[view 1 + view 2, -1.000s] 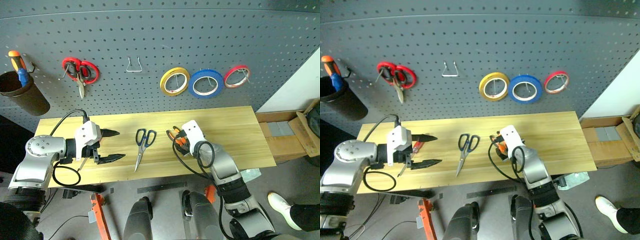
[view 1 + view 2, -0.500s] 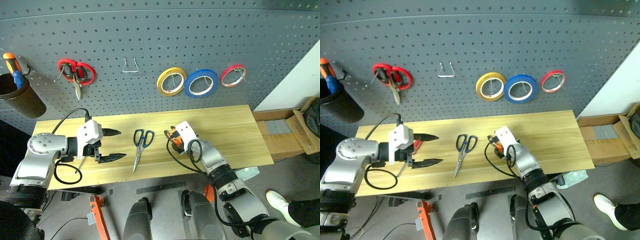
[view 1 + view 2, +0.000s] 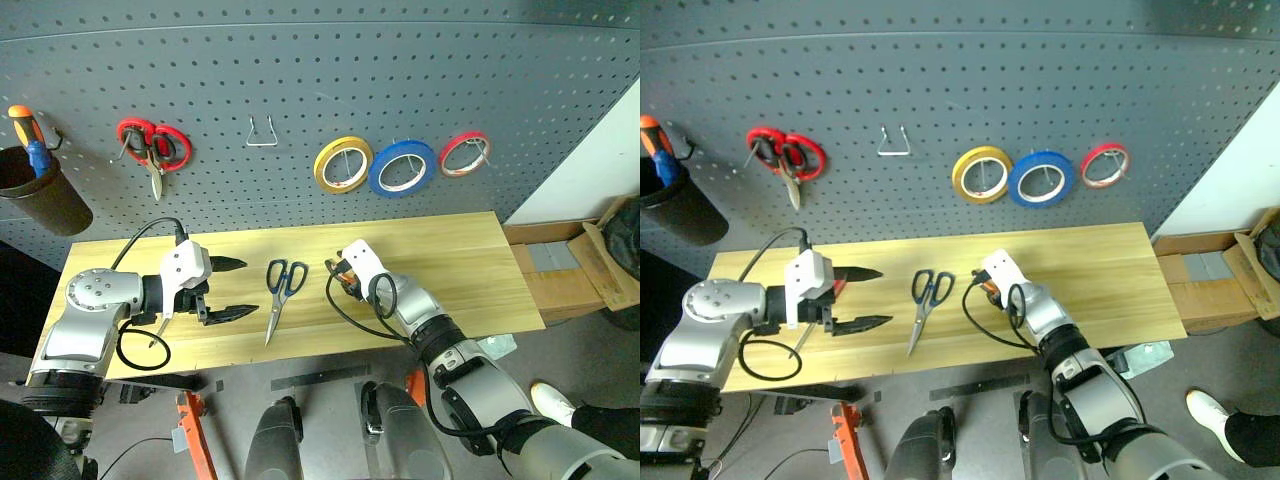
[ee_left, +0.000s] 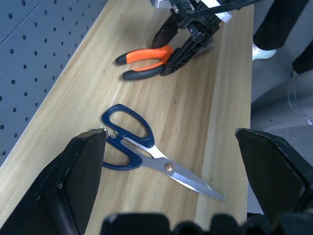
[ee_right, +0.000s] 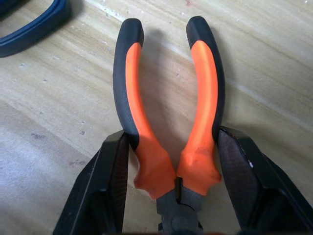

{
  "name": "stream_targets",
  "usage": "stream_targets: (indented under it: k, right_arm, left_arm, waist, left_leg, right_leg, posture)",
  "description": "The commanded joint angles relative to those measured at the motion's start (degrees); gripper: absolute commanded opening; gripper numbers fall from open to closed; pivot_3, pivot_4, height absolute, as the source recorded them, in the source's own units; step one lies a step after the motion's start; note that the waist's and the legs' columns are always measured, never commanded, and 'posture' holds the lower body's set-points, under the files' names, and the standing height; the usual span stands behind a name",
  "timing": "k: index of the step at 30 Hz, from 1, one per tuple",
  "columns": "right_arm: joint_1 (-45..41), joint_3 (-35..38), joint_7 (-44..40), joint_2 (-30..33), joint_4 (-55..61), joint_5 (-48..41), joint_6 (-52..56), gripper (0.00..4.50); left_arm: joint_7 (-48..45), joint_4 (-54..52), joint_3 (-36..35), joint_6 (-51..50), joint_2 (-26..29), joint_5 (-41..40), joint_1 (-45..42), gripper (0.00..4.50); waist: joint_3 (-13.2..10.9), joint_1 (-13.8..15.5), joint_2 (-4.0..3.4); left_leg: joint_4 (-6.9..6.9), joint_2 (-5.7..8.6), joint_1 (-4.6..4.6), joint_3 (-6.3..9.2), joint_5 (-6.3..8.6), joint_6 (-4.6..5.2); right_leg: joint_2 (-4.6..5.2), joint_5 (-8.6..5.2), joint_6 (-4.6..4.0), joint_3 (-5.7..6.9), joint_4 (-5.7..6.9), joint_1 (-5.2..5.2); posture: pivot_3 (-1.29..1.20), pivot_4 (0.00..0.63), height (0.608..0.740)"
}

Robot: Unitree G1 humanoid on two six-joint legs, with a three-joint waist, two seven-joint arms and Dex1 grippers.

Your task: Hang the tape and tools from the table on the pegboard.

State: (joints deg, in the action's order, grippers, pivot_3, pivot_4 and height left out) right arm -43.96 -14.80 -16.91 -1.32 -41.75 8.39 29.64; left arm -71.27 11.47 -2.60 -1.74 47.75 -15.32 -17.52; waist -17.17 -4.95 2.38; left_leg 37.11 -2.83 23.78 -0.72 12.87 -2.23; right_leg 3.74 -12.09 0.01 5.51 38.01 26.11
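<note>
Pliers (image 5: pixel 168 132), orange-and-black handles, lie flat on the table (image 3: pixel 450 250) with the handle ends spread; the right gripper (image 5: pixel 171 196) has one black finger against the outside of each handle near the pivot, pinching the tool where it rests on the wood. Scissors (image 3: pixel 281 290), dark-blue handles, steel blades shut, lie on the table between the two grippers, handles toward the pegboard (image 3: pixel 400 70). Left gripper (image 3: pixel 222 290) hovers over the table's left part, fingers spread wide, holding nothing. Screwdriver (image 3: pixel 815 316), translucent red handle, lies on the table under the left gripper, partly hidden by it. Blue tape ring (image 3: pixel 402 167) hangs on a pegboard hook, between a yellow tape ring (image 3: pixel 343 164) and a red tape ring (image 3: pixel 464 153). Red-handled scissors (image 3: pixel 153 150) hang on the pegboard's left part; an empty wire hook (image 3: pixel 262 132) sits to their right.
</note>
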Motion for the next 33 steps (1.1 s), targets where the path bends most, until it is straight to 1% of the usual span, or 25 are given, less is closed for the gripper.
stream_targets:
  k: [1,4,7,8,10,12,15,18,21,23,26,30,33]
  right_arm:
    - [1.5,-0.9,-0.8,-0.3,6.4,0.2,0.2,2.31]
    - [4.0,-1.6,-2.7,0.3,18.9,-0.6,1.9,2.31]
    - [7.0,-2.0,-4.0,0.8,29.4,-1.5,4.5,2.30]
    - [8.2,-2.1,-4.8,0.9,33.5,-2.1,5.9,2.30]
    - [11.8,-2.1,-6.7,0.6,42.1,-4.8,5.1,2.29]
    - [14.5,-2.9,-7.5,0.8,49.5,-6.0,6.5,2.29]
    - [16.9,-3.7,-7.8,-0.2,59.2,-8.6,9.6,2.28]
    - [15.8,-3.7,-4.4,-3.1,64.3,-8.6,9.6,2.28]
    - [11.8,-2.8,-2.8,-4.8,65.0,-8.3,9.2,2.28]
    - [7.8,-1.3,-2.1,-5.4,63.5,-8.5,7.4,2.28]
    - [1.6,1.2,-1.6,-6.0,60.2,-9.6,6.0,2.28]
    - [-7.3,3.8,-1.3,-6.6,52.0,-10.6,0.3,2.28]
    - [-13.4,5.3,-1.2,-7.3,44.5,-11.3,-4.9,2.28]
  left_arm:
    - [2.2,-1.3,-2.9,-0.4,-0.8,-1.9,1.6,4.50]
    - [3.9,-2.6,-5.6,-3.1,-1.4,-4.6,3.6,4.50]
    - [5.7,-4.8,-8.5,-8.2,-2.1,-8.5,5.0,4.50]
    - [6.9,-5.7,-10.0,-10.0,-2.5,-10.2,5.5,4.50]
    - [8.9,-7.1,-13.3,-11.7,-3.4,-12.8,7.4,4.50]
    - [10.1,-8.7,-15.6,-12.2,-3.7,-13.8,9.9,4.50]
    - [12.2,-11.5,-18.3,-12.8,-4.6,-15.1,13.0,4.50]
    - [15.1,-14.7,-21.3,-17.8,-5.9,-19.9,13.8,4.50]
    - [16.7,-16.5,-22.6,-19.3,-6.3,-21.3,14.2,4.50]
    - [17.7,-17.2,-23.1,-18.4,-6.5,-20.9,14.2,4.50]
    - [19.0,-17.4,-23.6,-17.5,-6.6,-20.5,13.5,4.50]
    - [20.4,-17.6,-23.6,-16.6,-6.1,-19.7,12.2,4.50]
    - [20.9,-18.0,-23.4,-16.1,-5.8,-19.2,11.8,4.50]
  waist:
    - [0.0,0.0,0.00]
    - [0.0,0.0,0.00]
    - [0.0,0.0,0.01]
    - [0.0,0.1,0.03]
    - [0.1,0.2,0.09]
    - [0.2,0.2,0.20]
    - [0.2,0.2,0.21]
    - [0.2,0.3,0.22]
    - [0.2,0.4,0.23]
    - [0.2,0.5,0.23]
    - [0.2,0.8,0.21]
    - [0.1,1.2,0.15]
    - [0.0,1.3,0.10]
  left_leg:
    - [0.00,0.00,0.00,-0.01,0.00,0.00]
    - [-0.01,-0.01,0.04,-0.01,0.00,0.00]
    - [-0.02,-0.04,0.07,0.00,0.00,0.00]
    - [-0.01,-0.04,0.07,0.02,0.00,-0.01]
    - [0.00,-0.04,0.05,0.05,0.00,-0.01]
    - [-0.02,-0.04,0.05,0.06,0.00,-0.01]
    - [-0.01,-0.03,0.02,0.03,0.00,-0.01]
    - [0.03,-0.06,0.02,0.11,-0.02,-0.04]
    - [0.11,-0.29,0.02,0.17,-0.09,-0.16]
    - [0.22,-0.61,0.00,0.09,-0.11,-0.19]
    - [0.25,-0.81,-0.01,0.18,-0.12,-0.20]
    - [0.16,-0.91,-0.03,0.21,-0.17,-0.26]
    - [0.04,-0.93,-0.08,0.15,-0.17,-0.26]
  right_leg:
    - [0.00,0.00,-0.01,0.00,0.00,0.00]
    - [0.00,0.06,-0.10,-0.01,-0.01,0.04]
    - [-0.02,0.13,-0.22,0.01,-0.01,0.08]
    - [-0.02,0.13,-0.21,0.03,0.00,0.07]
    - [-0.02,0.09,-0.15,0.04,0.00,0.04]
    - [-0.02,0.00,0.00,0.01,-0.02,0.04]
    - [0.00,0.00,0.00,0.00,-0.02,0.03]
    - [-0.02,0.00,0.00,0.02,0.00,0.02]
    - [-0.24,0.10,-0.13,0.00,0.00,0.01]
    - [-0.56,0.24,-0.26,0.01,-0.04,0.00]
    - [-0.77,0.28,-0.37,0.02,-0.01,0.02]
    - [-0.93,0.37,-0.66,-0.01,-0.03,0.08]
    - [-0.96,0.34,-0.72,-0.07,-0.06,0.10]
  posture:
    - [-0.19,0.229,0.740]
    - [-0.18,0.225,0.740]
    - [-0.18,0.225,0.740]
    - [-0.18,0.224,0.740]
    - [-0.17,0.223,0.740]
    - [-0.16,0.225,0.740]
    - [-0.15,0.229,0.740]
    - [-0.14,0.237,0.740]
    - [-0.13,0.246,0.740]
    - [-0.13,0.248,0.740]
    - [-0.11,0.263,0.740]
    - [-0.09,0.295,0.740]
    - [-0.08,0.313,0.740]
